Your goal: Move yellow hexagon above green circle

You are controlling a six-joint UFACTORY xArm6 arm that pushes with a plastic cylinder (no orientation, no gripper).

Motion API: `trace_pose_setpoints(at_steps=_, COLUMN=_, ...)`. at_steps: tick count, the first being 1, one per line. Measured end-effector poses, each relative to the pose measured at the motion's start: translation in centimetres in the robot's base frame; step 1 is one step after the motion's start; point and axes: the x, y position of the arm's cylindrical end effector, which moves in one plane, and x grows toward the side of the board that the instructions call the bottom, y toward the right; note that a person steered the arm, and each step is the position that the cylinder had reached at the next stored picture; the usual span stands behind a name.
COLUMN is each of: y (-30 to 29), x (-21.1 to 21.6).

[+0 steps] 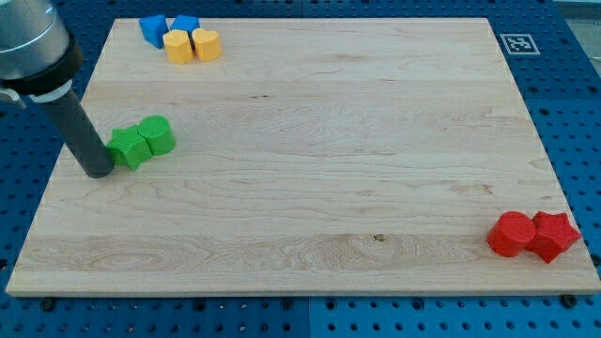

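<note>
Yellow hexagon (177, 46), top left of pale wooden board (329, 141), blue pegboard table (573, 103) around.
Well below it my tip (99, 173) touches a green block (129, 147) beside the green circle (157, 135); a bare rod, with no jaws to spread. Yellow heart-like block (207, 43), blue blocks adjoining.

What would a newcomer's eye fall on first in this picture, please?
Probably the dark rod at the view's left, my tip touching the green star, with the green circle beside it. Next, the red circle and red star at bottom right.
</note>
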Motion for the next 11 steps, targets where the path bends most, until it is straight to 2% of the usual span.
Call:
trace_pose_setpoints(at_steps=1, y=0.0, x=-0.2)
trace_pose_setpoints(at_steps=2, y=0.4, x=2.7)
trace_pose_setpoints(at_steps=3, y=4.3, x=4.3)
trace_pose_setpoints(at_steps=4, y=9.4, x=2.1)
trace_pose_setpoints(at_steps=6, y=11.0, x=-9.0)
trace_pose_setpoints(at_steps=7, y=8.4, x=-12.7)
trace_pose_setpoints(at_steps=9, y=-2.7, x=-17.5)
trace_pose_setpoints(at_steps=10, y=-3.8, x=-21.1)
trace_pose_setpoints(at_steps=11, y=-2.2, x=-23.4)
